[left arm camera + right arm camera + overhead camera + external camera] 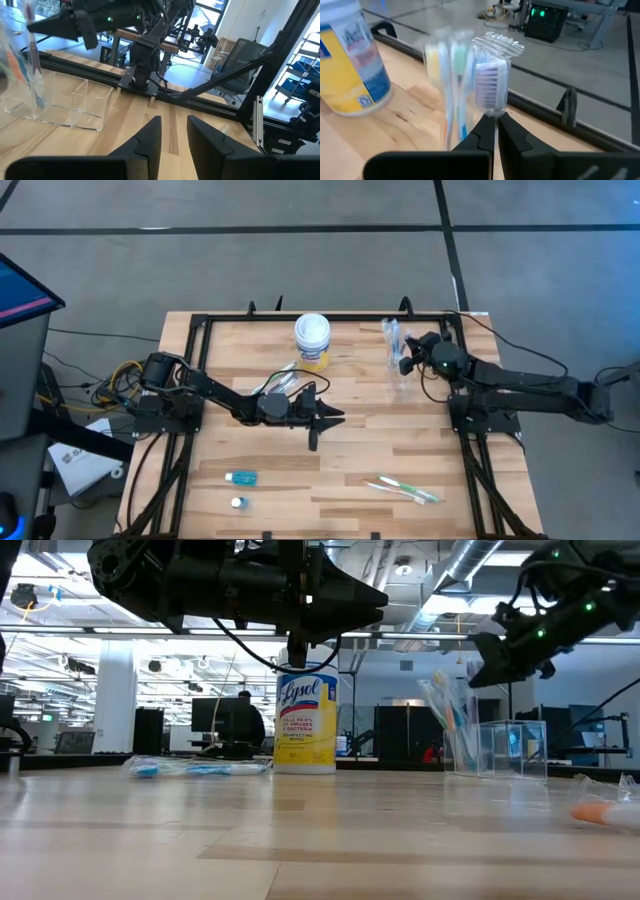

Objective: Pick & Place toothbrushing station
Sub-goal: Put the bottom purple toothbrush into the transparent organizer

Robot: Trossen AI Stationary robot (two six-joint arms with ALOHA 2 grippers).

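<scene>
We see a tabletop (340, 455) of pale, matt wood planks within a dark matt metal frame (330, 317). At upper centre, the canister (312, 343) has a glossy paper label and white plastic lid. The holder (60, 102) and toothbrush cover (496, 75) are clear glossy plastic.
</scene>
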